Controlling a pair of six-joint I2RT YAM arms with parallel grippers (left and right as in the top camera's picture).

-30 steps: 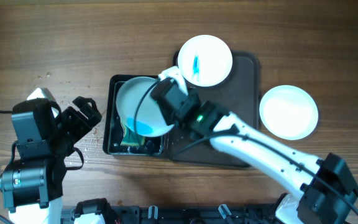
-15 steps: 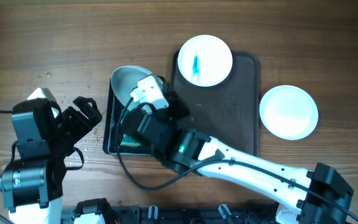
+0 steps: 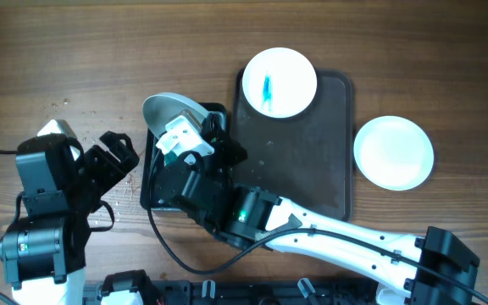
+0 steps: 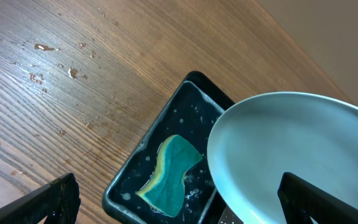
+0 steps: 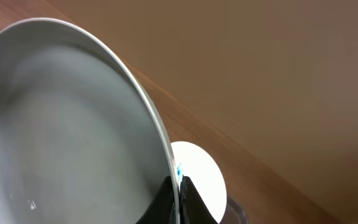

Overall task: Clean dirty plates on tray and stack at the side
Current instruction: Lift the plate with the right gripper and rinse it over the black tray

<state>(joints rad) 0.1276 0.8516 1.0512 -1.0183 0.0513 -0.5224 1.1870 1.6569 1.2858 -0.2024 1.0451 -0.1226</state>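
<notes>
My right gripper (image 3: 189, 127) is shut on the rim of a white plate (image 3: 169, 108) and holds it tilted on edge over the black basin (image 3: 148, 182). In the right wrist view the fingertips (image 5: 179, 183) pinch the rim of that plate (image 5: 61, 124). A dirty plate (image 3: 279, 81) with a blue smear sits at the far end of the dark tray (image 3: 312, 169). A clean white plate (image 3: 393, 152) lies on the table right of the tray. My left gripper (image 3: 121, 157) is open and empty left of the basin.
In the left wrist view a green-and-yellow sponge (image 4: 169, 174) lies in the wet basin (image 4: 123, 186), with the held plate (image 4: 291, 149) hanging over its right side. Water drops (image 4: 55, 62) speckle the wood left of the basin.
My right arm has swung left and up, carrying the plate from flat over the basin to tilted on edge at its far left corner. The left arm has not moved.
</notes>
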